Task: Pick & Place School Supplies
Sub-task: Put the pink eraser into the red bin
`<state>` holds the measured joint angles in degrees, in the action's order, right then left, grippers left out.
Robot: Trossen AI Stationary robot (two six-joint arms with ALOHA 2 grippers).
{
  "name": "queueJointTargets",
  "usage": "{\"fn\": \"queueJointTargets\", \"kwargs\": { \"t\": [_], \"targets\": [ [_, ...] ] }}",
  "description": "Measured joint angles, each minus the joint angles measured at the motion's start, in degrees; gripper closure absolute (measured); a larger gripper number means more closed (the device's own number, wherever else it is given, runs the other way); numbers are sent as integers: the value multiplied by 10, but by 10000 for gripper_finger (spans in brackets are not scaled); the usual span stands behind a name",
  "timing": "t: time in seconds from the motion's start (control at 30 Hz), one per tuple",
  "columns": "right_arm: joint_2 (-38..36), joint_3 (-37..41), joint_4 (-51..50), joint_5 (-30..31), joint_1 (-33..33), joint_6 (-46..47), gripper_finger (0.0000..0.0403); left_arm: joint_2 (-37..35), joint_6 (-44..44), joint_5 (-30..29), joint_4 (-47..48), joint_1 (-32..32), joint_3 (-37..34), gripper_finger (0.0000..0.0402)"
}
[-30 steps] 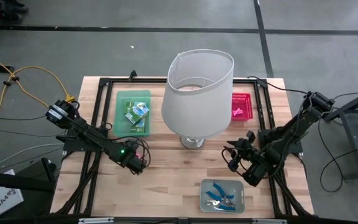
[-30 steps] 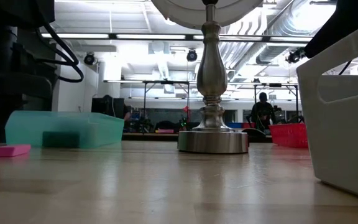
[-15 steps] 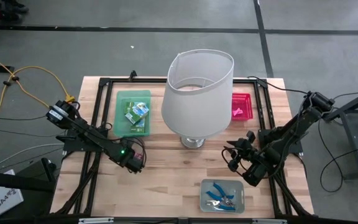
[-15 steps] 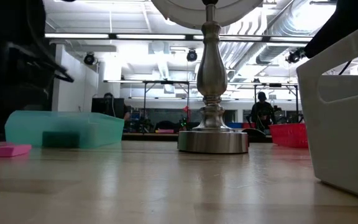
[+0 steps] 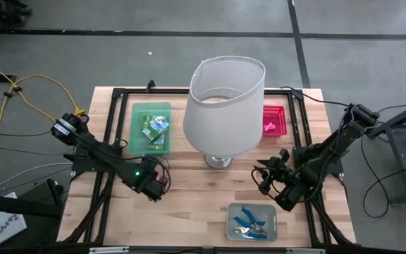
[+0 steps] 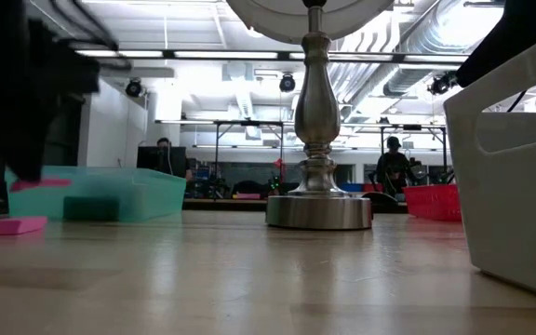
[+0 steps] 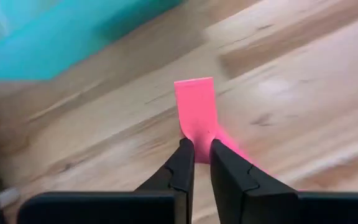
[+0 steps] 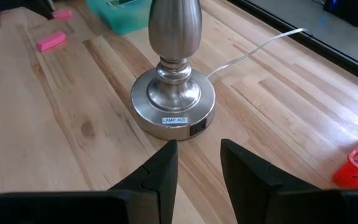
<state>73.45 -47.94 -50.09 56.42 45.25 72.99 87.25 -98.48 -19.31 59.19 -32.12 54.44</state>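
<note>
One step in hand: carrying a picked pink eraser (image 7: 196, 109).
Left claw (image 7: 196, 155): fingers pinched on the eraser's end, lifted above the tabletop (image 5: 203, 197).
Second eraser (image 6: 16, 225): flat on the tabletop, below it.
Next move: likely releasing it close by, on the left side.
Right claw (image 8: 196, 163): fingers apart, waiting near the lamp base (image 8: 173, 106).

An overhead camera looks straight down on the table (image 5: 189, 197); a tabletop-level camera faces across it into the room. Both share the lamp (image 5: 219, 161) (image 6: 317, 209), which the right wrist camera views closely.
</note>
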Motion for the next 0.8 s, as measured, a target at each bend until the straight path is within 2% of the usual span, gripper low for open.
{"fn": "queueJointTargets", "kwargs": {
  "t": [0.2,0.37,0.57,0.8],
  "targets": [
    [0,0,8,-15,0,-6,290,-5,77,-38,-1,-14,52,374],
    [0,0,60,-22,0,-59,290,-6,124,-64,-18,-25,80,373],
    [0,0,130,-29,0,-130,290,-6,130,-64,-26,-27,84,372],
    [0,0,142,-40,0,-144,290,-6,180,-46,-26,-27,85,372]
  ]
}}
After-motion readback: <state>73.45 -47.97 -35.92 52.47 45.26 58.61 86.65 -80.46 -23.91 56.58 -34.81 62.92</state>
